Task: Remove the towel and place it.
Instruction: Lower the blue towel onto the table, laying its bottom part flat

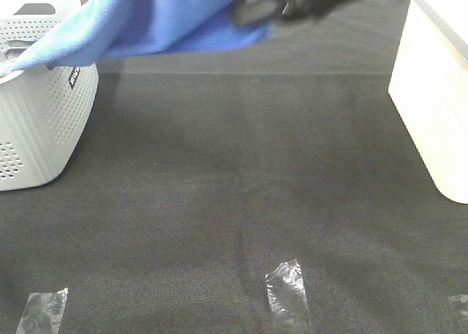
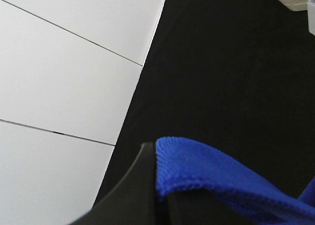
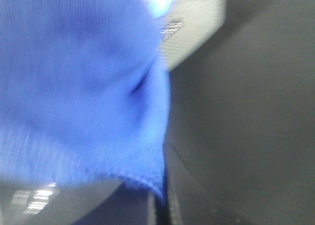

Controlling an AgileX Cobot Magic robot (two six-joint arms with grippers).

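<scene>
The bright blue towel (image 1: 153, 20) hangs stretched in the air at the back of the exterior high view, from over the grey perforated basket (image 1: 44, 122) at the left toward the middle. My right gripper (image 1: 256, 11), blurred and dark, is shut on the towel's right end. In the right wrist view the towel (image 3: 78, 87) fills most of the left half of the picture above the closed gripper (image 3: 160, 205). The left wrist view shows my left gripper (image 2: 158, 178) shut on a hemmed edge of the towel (image 2: 221, 178). That gripper does not show in the exterior high view.
A black cloth (image 1: 234, 188) covers the table. A pale wooden box (image 1: 431, 93) stands at the right edge. Clear tape pieces (image 1: 287, 294) lie near the front. White panels (image 2: 64, 87) border the table in the left wrist view.
</scene>
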